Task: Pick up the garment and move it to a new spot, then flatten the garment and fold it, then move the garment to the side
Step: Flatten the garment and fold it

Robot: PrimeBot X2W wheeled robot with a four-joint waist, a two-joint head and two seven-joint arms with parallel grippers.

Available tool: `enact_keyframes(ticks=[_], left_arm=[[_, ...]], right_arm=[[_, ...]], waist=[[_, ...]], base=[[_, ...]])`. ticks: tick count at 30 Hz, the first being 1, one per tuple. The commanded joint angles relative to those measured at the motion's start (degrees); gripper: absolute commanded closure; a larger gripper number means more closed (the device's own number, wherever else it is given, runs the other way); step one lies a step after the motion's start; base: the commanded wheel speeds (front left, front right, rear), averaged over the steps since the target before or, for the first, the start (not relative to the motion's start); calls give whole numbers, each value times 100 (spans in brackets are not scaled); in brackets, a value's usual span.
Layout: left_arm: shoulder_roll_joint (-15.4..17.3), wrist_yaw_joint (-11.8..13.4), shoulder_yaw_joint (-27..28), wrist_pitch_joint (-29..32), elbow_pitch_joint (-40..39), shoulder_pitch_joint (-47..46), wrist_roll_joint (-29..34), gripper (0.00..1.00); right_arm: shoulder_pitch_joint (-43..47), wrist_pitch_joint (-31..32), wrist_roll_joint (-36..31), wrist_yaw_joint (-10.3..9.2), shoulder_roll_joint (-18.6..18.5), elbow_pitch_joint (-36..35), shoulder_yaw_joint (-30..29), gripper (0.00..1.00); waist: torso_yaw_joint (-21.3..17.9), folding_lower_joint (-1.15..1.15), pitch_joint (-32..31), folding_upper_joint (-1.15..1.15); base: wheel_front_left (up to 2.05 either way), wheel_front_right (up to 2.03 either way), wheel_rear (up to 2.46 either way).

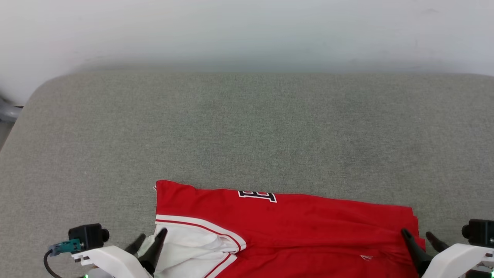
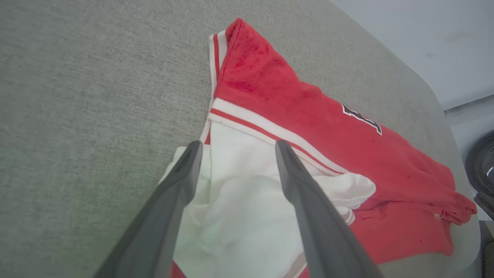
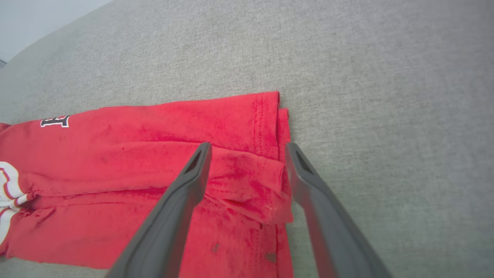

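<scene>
Two sets of jaws stand spread over the garment [image 1: 293,227]: soft, light, floppy cloth, probably best pinched at hem and sleeve.

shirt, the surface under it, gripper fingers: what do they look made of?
Garment: soft matte knit, fuzzy nap up close, folds limply; likely cotton or a blend.
Surface: grey-green woven upholstery cloth, matte, fine speckled weave; rounded corner hints at padding.
Fingers: dark grey, smooth, dull sheen; looks like moulded plastic, maybe rubber-coated.
</scene>
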Motion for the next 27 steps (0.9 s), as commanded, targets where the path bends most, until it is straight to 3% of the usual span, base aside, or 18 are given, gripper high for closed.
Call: enact_keyframes(ticks=[1,7,12,13,19,27], left_arm=[[-22,26,35,-109,-43,-71,77,0],[-21,193,110,-1052,-393,-76,781,0],[-3,451,125,-1507,-736,16,1254,0],[-8,570,61,-1637,-958,-20,1606,0],[-122,662,105,-1774,-1301,-162,2032,0],[-262,575,140,-1810,-1482,-341,2265,0]], right_arm=[[22,-26,-55,-5,-36,-53,-21,0],[-69,341,-232,-5,-254,-220,-175,0],[-67,749,-290,-5,-383,-230,-275,0],[-15,993,-378,-5,-472,-178,-290,0],[-154,1194,-356,-5,-410,32,-211,0],[-310,1452,-204,-5,-309,616,-56,0]], waist=[[-24,0,-56,0],[-57,0,-297,0],[-15,0,-430,0],[60,0,-431,0],[241,0,-249,0],[471,0,110,0]], base=[[0,0,0],[0,0,0],[0,0,0],[0,0,0],[0,0,0],[0,0,0]])
